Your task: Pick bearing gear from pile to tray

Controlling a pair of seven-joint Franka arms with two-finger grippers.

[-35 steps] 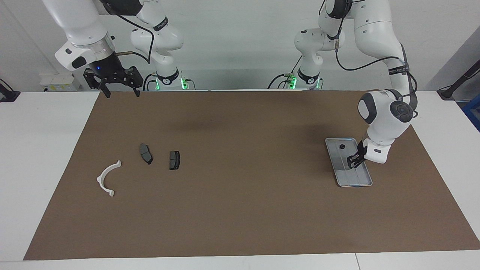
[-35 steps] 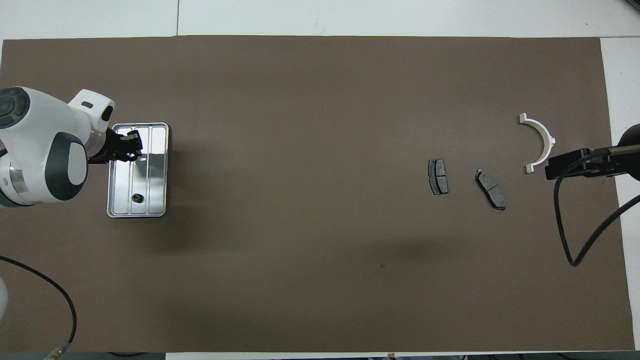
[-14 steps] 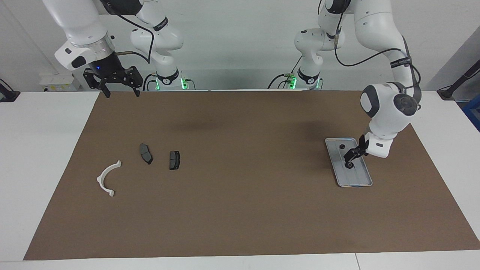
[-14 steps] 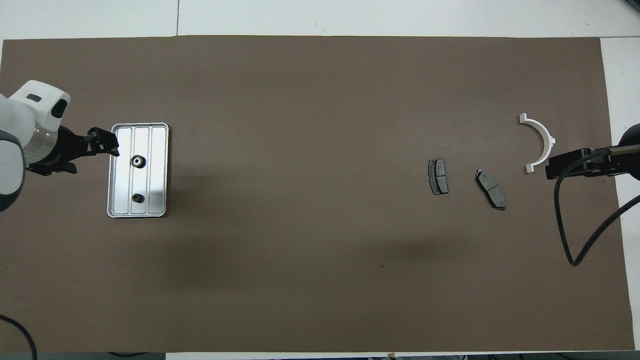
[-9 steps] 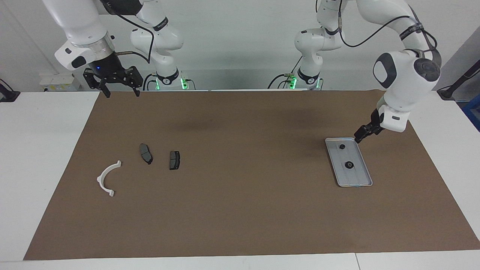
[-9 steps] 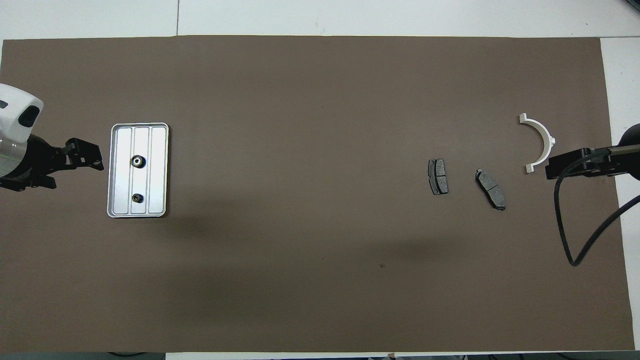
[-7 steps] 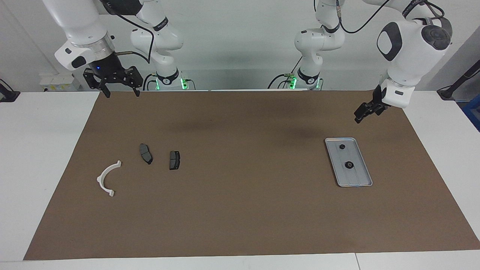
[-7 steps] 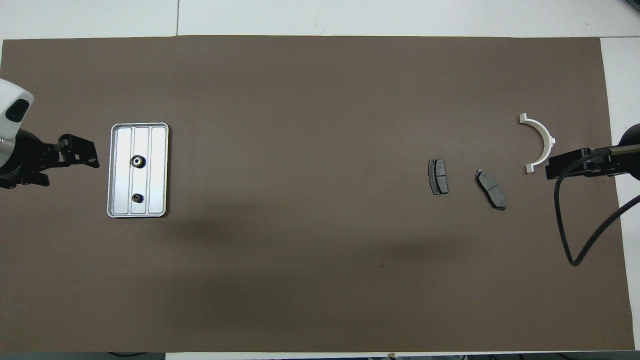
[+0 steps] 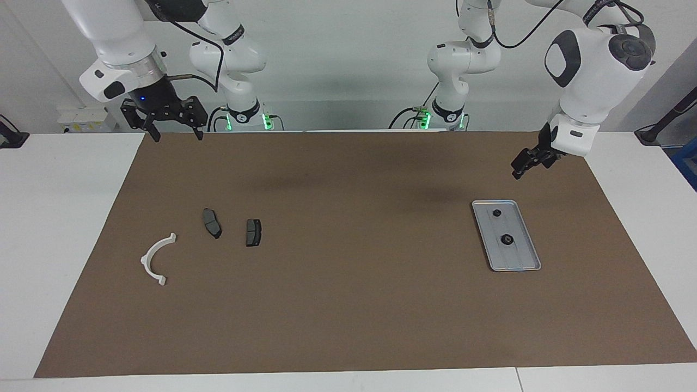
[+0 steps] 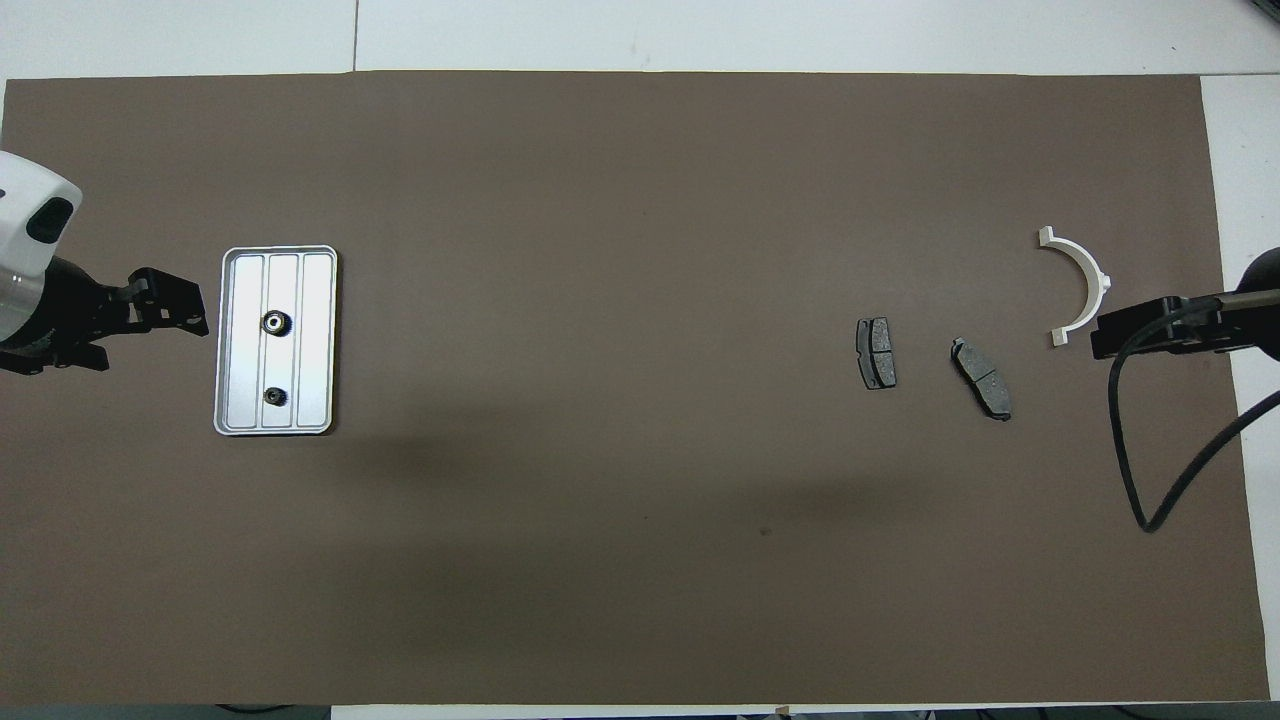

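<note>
The silver tray (image 9: 518,257) lies on the brown mat toward the left arm's end; it also shows in the overhead view (image 10: 315,300). Two small black gears lie in it, one (image 9: 496,213) nearer to the robots than the other (image 9: 507,238). My left gripper (image 9: 517,173) hangs open and empty in the air over the mat beside the tray, clear of it. The pile toward the right arm's end holds a white arc (image 9: 144,261) and two dark pads (image 9: 212,222) (image 9: 253,232). My right gripper (image 9: 177,135) waits open, raised over the mat's corner.
The brown mat (image 9: 348,305) covers most of the white table. A black cable (image 10: 1130,470) hangs from the right arm over the mat's edge. In the overhead view the right gripper (image 10: 1150,330) shows beside the white arc (image 10: 1100,280).
My left gripper let go of a gear in the tray, then rose and drew back off the tray. The tray now holds two gears. The right arm has not moved.
</note>
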